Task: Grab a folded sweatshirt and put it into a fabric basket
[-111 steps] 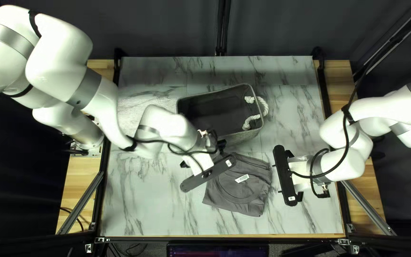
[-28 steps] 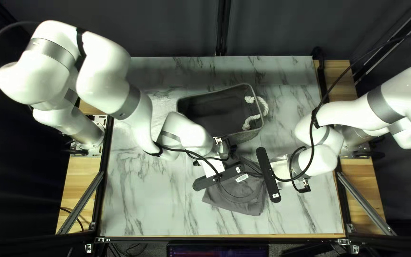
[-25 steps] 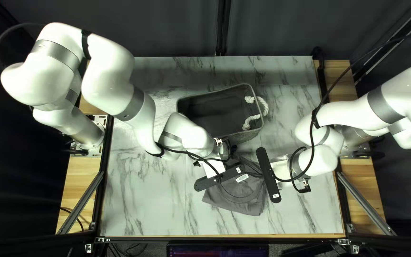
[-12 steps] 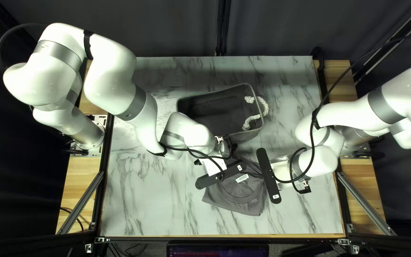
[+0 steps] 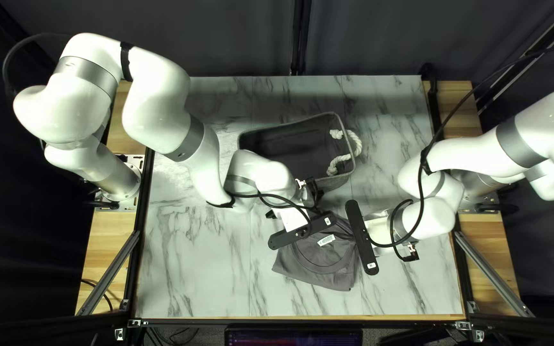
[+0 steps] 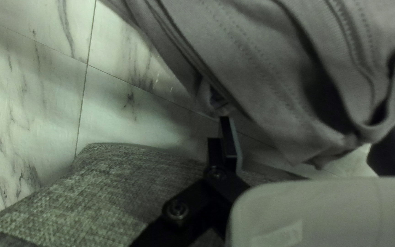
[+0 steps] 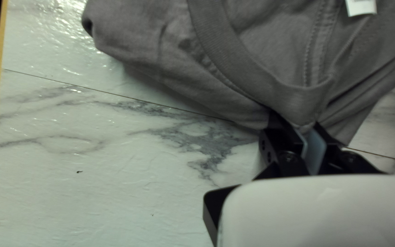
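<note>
White-roped basket [image 5: 335,182] stands partly hidden by my left arm [image 5: 155,112].

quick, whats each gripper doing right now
Left gripper: open, holding nothing.
Right gripper: closed, pinching an edge of the folded grey cloth sweatshirt.

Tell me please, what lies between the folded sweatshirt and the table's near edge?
Only bare marbled tabletop separates the sweatshirt from that edge; the top left view shows it.
</note>
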You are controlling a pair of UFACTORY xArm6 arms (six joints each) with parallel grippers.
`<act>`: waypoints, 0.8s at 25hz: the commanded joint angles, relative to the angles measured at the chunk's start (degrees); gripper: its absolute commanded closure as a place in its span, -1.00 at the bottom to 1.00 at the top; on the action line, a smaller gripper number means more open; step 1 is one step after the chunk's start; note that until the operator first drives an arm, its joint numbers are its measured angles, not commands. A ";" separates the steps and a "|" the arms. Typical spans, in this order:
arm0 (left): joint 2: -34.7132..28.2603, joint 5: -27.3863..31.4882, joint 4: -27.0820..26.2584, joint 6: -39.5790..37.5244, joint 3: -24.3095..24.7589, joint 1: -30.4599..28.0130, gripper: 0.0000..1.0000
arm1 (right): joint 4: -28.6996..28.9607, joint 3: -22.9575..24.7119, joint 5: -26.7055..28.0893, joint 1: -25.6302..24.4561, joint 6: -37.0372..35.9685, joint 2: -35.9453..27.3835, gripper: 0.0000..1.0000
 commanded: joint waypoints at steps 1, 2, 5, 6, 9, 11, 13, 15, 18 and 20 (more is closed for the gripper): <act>0.26 0.15 -1.47 1.23 -0.18 -0.10 1.00 | -0.19 -0.04 0.06 -0.07 0.14 -0.05 1.00; 0.17 0.08 -1.56 1.22 -0.04 -0.19 1.00 | -0.33 -0.05 0.11 -0.05 0.32 -0.09 1.00; 0.06 0.03 -1.44 0.88 0.02 -0.46 1.00 | -0.85 -0.09 0.18 -0.02 0.91 -0.12 1.00; -0.14 0.40 -1.37 0.78 -0.21 -0.70 1.00 | -0.83 -0.08 0.27 0.02 0.95 -0.22 1.00; -0.70 1.14 -0.76 0.17 -0.53 -1.23 1.00 | -1.15 0.11 0.51 0.10 1.43 -0.67 1.00; -1.47 1.79 -0.16 -0.57 -0.58 -1.86 1.00 | -0.67 0.23 1.16 0.50 1.38 -1.28 1.00; -2.03 2.21 0.29 -1.12 -0.63 -2.39 1.00 | 1.04 0.06 2.36 1.33 0.26 -2.21 1.00; -2.62 2.84 0.51 -1.50 -0.89 -3.00 1.00 | 3.36 -0.63 4.00 2.47 -1.38 -2.95 1.00; -4.42 3.75 1.63 -2.90 -0.55 -4.01 1.00 | 8.11 -2.79 8.40 5.04 -4.71 -3.96 1.00; -6.66 4.56 3.08 -4.66 0.43 -4.54 1.00 | 10.16 -3.59 10.99 6.26 -6.15 -5.12 0.99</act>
